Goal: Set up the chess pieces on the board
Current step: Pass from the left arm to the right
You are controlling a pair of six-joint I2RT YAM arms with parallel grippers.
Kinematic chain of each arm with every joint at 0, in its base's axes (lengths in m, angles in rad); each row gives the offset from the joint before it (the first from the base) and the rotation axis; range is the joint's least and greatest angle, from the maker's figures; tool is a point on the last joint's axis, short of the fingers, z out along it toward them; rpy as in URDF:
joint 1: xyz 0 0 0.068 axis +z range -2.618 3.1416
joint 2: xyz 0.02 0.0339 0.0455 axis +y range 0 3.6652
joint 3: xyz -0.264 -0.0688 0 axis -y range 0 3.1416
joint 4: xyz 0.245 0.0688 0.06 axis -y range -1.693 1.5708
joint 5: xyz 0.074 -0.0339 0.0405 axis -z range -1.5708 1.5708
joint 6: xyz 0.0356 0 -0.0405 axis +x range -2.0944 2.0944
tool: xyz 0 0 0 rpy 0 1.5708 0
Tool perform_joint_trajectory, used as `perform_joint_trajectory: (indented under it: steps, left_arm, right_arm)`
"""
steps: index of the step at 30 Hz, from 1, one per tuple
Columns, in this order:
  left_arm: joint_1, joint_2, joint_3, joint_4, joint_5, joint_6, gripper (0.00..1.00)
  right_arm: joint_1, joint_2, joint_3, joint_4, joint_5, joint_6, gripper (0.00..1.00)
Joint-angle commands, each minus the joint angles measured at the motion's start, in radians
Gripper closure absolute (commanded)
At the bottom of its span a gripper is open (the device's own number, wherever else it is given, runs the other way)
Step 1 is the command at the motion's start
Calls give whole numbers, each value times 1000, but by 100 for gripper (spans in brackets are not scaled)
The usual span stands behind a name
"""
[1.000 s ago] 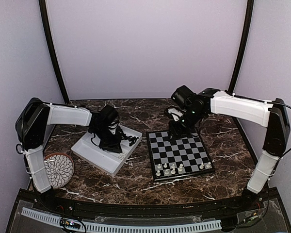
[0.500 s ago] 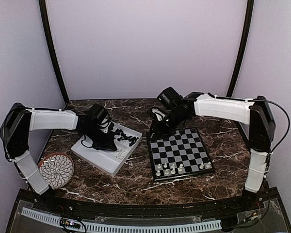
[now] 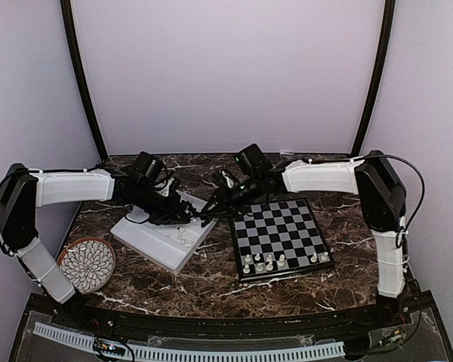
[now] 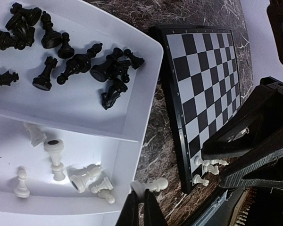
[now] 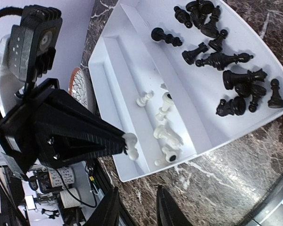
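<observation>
White pieces (image 3: 269, 261) stand on the two nearest ranks of the board (image 3: 279, 226), roughly ten by my count (too small from above to swear to). There are gaps among them, so I judge the white pawn (image 4: 153, 185) belongs there. My left gripper (image 4: 141, 197) is closed on its base above the tray (image 3: 155, 243), and the pawn pokes out sideways. I would roll the wrist until it is upright, lower it squarely onto a free check, and let go only once it sits flat. My right gripper (image 5: 137, 190), partly open and empty, hangs close by at the tray's edge, so I would keep it out of the path. Tally: one plate (image 3: 89, 264), one board, and one tray holding five or six white men (image 4: 54, 150) and about a dozen black men (image 4: 80, 63).
</observation>
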Motion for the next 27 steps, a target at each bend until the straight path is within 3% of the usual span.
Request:
perform_joint_trajectory:
  steps: [1, 27]
  left_arm:
    - [7, -50, -11, 31, 57, -21, 96]
    - [7, -20, 51, 62, 69, -34, 95]
  right_arm:
    - [7, 35, 42, 166, -87, 118, 74]
    - [10, 123, 108, 152, -147, 149, 74]
